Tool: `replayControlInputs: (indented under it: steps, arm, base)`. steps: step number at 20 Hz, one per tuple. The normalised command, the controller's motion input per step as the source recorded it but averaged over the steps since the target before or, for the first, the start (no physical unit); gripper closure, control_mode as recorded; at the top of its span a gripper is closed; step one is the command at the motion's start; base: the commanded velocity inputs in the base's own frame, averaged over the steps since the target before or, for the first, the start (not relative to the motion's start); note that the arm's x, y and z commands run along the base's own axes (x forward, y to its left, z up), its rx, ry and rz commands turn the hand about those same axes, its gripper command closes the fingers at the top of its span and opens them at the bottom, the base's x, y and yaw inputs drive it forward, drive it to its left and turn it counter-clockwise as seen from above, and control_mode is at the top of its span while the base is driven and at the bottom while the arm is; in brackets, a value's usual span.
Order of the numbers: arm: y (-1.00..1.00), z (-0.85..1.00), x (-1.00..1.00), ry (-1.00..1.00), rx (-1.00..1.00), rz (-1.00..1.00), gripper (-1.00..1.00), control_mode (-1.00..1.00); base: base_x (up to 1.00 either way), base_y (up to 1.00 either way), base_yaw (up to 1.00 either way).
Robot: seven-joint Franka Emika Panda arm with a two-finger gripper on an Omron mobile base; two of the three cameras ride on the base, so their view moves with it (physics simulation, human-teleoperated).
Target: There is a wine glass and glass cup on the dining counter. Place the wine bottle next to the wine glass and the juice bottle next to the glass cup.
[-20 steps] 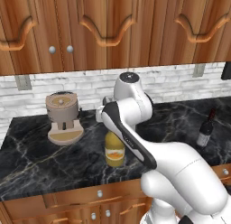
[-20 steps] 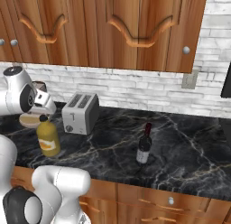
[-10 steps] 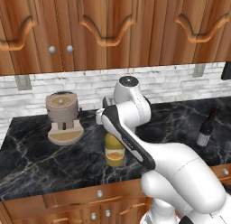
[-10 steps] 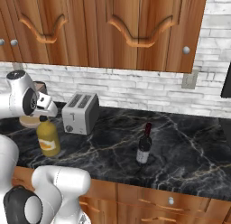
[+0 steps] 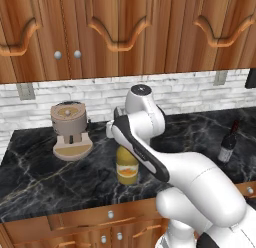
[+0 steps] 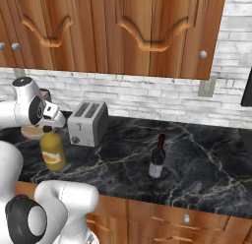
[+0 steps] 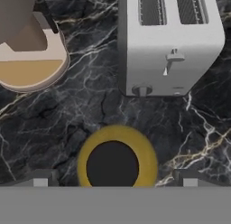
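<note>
The juice bottle (image 5: 127, 167), stubby and yellow-orange with a black cap, stands upright on the black marble cabinet counter (image 5: 40, 184). My gripper (image 6: 48, 130) hangs open straight above it. In the hand view the black cap of the juice bottle (image 7: 113, 166) sits centred between my two spread fingertips (image 7: 40, 180), which stand apart from it. The slim dark wine bottle (image 5: 227, 144) stands upright far to the right (image 6: 157, 157). The wine glass, the glass cup and the dining counter are out of view.
A silver toaster (image 6: 87, 122) stands just behind and right of the juice bottle. A tan coffee machine (image 5: 70, 129) stands to the left. A white brick wall and wooden upper cabinets (image 5: 125, 32) close off the back. Drawers run below the counter edge.
My hand has come down a little and shifted slightly right over the juice bottle. The jaws have stayed open, and both bottles have stayed put.
</note>
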Motion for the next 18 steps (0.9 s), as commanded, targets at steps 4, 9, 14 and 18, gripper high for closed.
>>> replayControlInputs:
  steps: [4, 9, 14, 18]
  arm:
    - [0.01, -0.08, 0.00, 0.04, 0.00, 0.00, -1.00, -1.00]
    - [0.01, -0.10, 0.00, 0.03, 0.00, 0.00, -1.00, -1.00]
    - [0.00, -0.14, 0.03, 0.03, 0.00, 0.00, -1.00, -1.00]
    - [0.01, -0.13, 0.04, 0.04, 0.00, 0.00, -1.00, -1.00]
  base:
    - [0.00, 0.00, 0.00]
    - [0.00, 0.00, 0.00]
    - [0.00, 0.00, 0.00]
    - [0.00, 0.00, 0.00]
